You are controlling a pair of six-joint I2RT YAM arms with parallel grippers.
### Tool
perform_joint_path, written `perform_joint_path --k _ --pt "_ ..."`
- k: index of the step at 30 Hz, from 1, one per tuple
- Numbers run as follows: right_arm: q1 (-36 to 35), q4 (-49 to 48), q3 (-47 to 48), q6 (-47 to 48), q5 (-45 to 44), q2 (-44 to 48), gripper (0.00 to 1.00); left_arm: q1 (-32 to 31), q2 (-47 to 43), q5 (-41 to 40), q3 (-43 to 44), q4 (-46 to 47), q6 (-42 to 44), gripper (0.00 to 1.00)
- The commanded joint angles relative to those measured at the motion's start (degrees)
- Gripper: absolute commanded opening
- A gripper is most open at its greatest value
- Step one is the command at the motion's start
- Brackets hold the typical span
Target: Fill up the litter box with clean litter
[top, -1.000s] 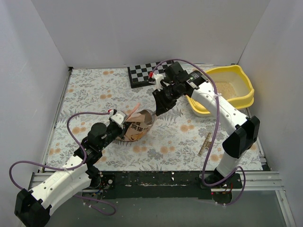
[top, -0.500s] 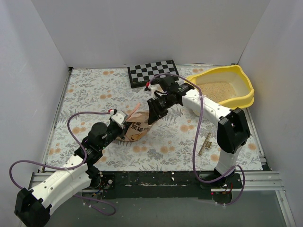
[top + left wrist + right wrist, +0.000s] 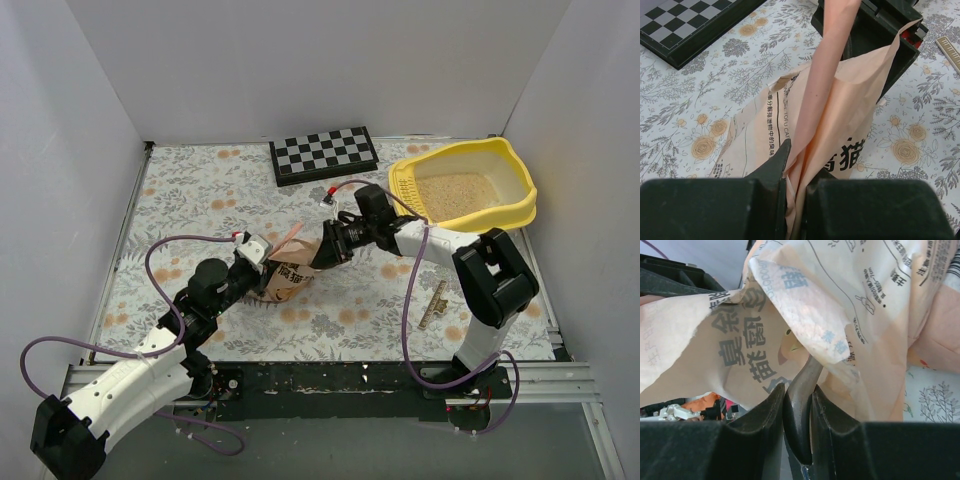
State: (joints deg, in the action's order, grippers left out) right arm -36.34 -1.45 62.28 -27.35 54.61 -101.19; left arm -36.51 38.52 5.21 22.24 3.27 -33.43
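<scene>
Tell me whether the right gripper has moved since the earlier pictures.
Yes: the right gripper drew away from the black-and-white checkerboard, downward in the top view.

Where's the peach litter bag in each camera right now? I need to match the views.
Top external: the peach litter bag lies at the centre of the picture.
Left wrist: the bag fills the centre, pinched by the left fingers at the bottom.
Right wrist: the bag fills the upper frame, above the right fingers gripping a grey metal handle.
Shared landmark: the floral table cover.
</scene>
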Motion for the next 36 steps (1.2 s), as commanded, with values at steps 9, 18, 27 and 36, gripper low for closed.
perform_joint_path --k 9,18,27,36 --pt "2.8 -35.1 -6.9 -21.4 13.6 8.7 0.01 -0.1 -0.2 1.4 1.3 3.3 0.3 0.00" --pt "7.6 -34.5 -11.8 -21.7 14.4 13.9 0.01 -0.1 0.0 1.6 1.2 3.3 0.4 0.00" --pt "11.8 -40.0 -20.1 -25.9 14.1 19.0 0.01 -0.1 -0.1 1.9 1.0 3.6 0.6 0.00" --pt "17.5 -41.7 -27.2 -28.4 13.2 24.2 0.01 -0.1 0.1 4.0 0.1 4.7 1.0 0.00"
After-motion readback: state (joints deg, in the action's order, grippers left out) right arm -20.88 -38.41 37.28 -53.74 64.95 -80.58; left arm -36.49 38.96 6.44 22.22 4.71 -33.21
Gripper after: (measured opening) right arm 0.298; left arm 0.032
